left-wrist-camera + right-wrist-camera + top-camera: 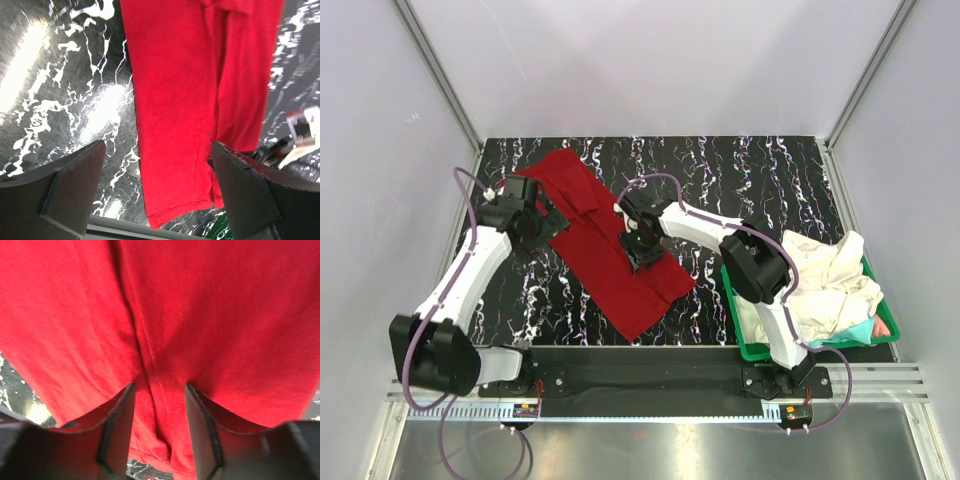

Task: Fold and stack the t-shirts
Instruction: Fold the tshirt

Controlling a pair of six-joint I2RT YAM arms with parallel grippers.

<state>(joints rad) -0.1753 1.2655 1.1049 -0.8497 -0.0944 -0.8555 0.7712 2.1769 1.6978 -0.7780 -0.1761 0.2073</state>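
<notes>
Deep red soft-cloth t-shirt (605, 265) folded, diagonal on black marbled table (770, 190); left gripper (157, 175) agape at its edge, right gripper (160, 405) half-closed over a middle ridge, hold uncertain; risk: shallow pinch slipping, fold dragged askew.

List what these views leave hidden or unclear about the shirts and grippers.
- Right wrist view: the red shirt fills the frame. Whether the right gripper grips the ridge between its fingers is unclear.
- Top view: cream-white shirts fill the green bin, and how many lie beneath is hidden.
- Left wrist view: the shirt's far end is cut off by the top edge, beyond the open left gripper.
</notes>
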